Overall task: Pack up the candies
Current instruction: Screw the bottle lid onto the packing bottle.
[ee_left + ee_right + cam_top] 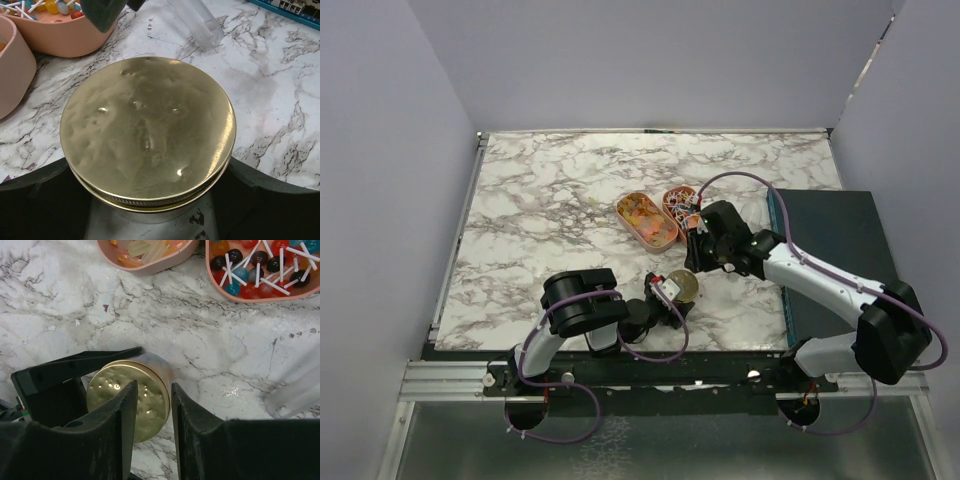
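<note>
The candies lie in two oval pink trays: orange-yellow ones [642,212] [145,249] in the left tray, and red, blue and dark ones on white sticks [681,202] [262,265] [47,7] in the right tray. A jar with a round gold lid [685,288] [147,132] [127,397] stands near the table's front. My left gripper [672,294] [150,176] is shut on the jar's sides, one dark finger on each side. My right gripper [696,258] [153,388] hovers just above the lid, open, with nothing between its fingers.
The left tray [660,236] and right tray [667,200] sit side by side behind the jar. A dark board [830,250] with a blue edge lies along the table's right side. Grey walls stand on three sides.
</note>
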{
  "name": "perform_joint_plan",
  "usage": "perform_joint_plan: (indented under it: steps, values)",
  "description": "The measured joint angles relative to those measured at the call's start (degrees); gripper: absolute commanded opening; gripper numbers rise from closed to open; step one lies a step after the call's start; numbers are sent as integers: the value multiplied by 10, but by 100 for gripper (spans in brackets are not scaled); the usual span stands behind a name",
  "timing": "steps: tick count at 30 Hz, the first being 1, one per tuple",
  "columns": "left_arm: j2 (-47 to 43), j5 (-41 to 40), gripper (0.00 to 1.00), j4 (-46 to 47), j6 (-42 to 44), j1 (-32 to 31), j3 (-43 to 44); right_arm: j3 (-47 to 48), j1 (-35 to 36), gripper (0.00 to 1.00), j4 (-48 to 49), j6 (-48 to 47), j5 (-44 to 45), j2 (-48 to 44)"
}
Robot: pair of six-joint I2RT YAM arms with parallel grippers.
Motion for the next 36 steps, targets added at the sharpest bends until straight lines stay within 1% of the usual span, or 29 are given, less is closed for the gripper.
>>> perform_joint_plan:
  steps: [3, 8, 14, 19, 27, 36]
  values:
    - [0, 0, 39, 0, 0, 0, 0, 2, -22, 30, 14, -14, -35, 28]
    - [1, 0, 39, 0, 0, 0, 0, 3, -41, 30, 28, -23, -79, 55]
    - [2, 0, 39, 0, 0, 0, 1, -4, -41, 28, 52, -24, -110, 63]
    - [3, 0, 39, 1, 0, 0, 2, -19, -42, 27, 67, -20, -118, 67]
    - [3, 0, 39, 1, 0, 0, 3, -37, -45, 17, 89, -11, -122, 59]
    - [3, 3, 40, 1, 0, 0, 3, -90, -49, 15, 127, 8, -117, 11]
